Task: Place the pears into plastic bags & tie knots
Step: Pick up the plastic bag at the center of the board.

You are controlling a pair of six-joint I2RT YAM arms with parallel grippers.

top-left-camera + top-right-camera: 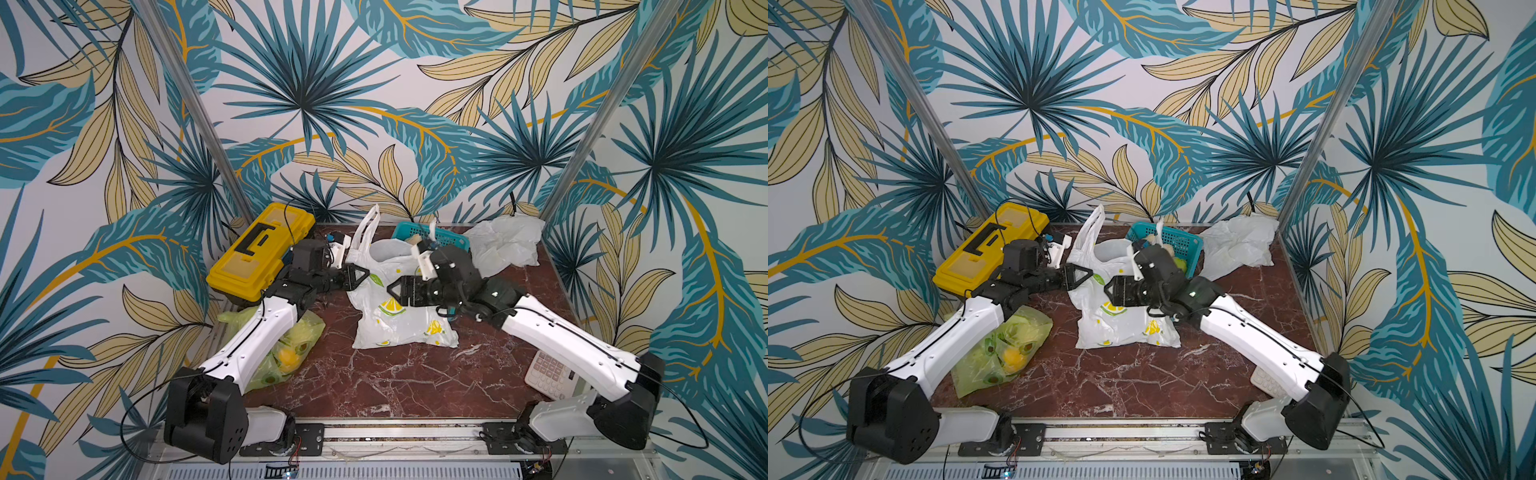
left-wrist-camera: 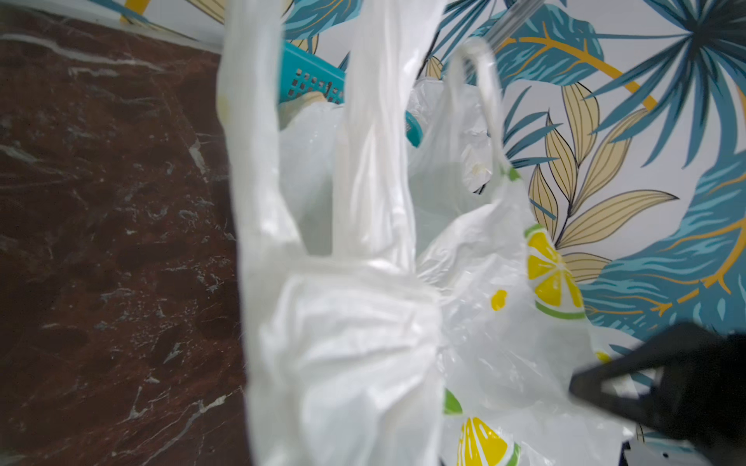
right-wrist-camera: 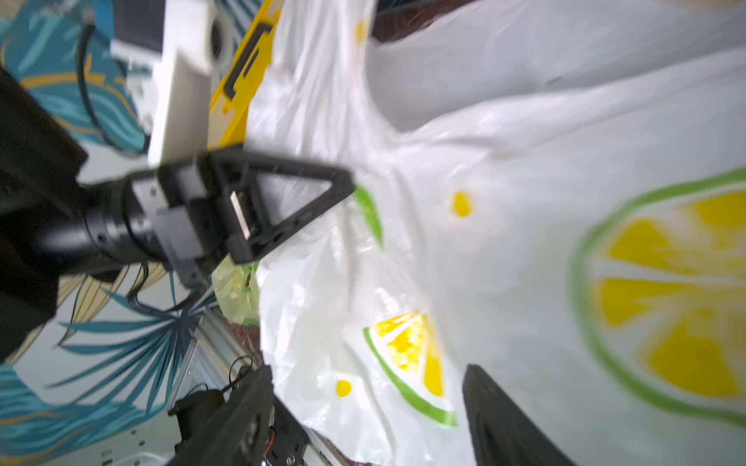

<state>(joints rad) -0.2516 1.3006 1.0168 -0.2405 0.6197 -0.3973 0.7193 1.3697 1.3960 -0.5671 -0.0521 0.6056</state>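
The white lemon-print plastic bag (image 1: 399,320) lies mid-table with one handle (image 1: 370,224) standing up. My left gripper (image 1: 360,275) is at the bag's left edge; in the right wrist view its tip (image 3: 348,186) meets plastic that puckers toward it. My right gripper (image 1: 392,290) hovers over the bag's middle, fingers (image 3: 246,407) wide apart with only the print behind them. Pears (image 1: 1179,263) show in the teal basket (image 1: 444,239). The lime-green bag (image 1: 297,347), holding fruit (image 1: 286,356), lies under my left arm. A plain white bag (image 1: 509,241) sits crumpled at the back right.
A yellow toolbox (image 1: 257,253) stands at the back left, close behind my left wrist. A white calculator (image 1: 547,374) lies at the front right, partly under my right arm. The leaf-patterned walls close in the table on three sides.
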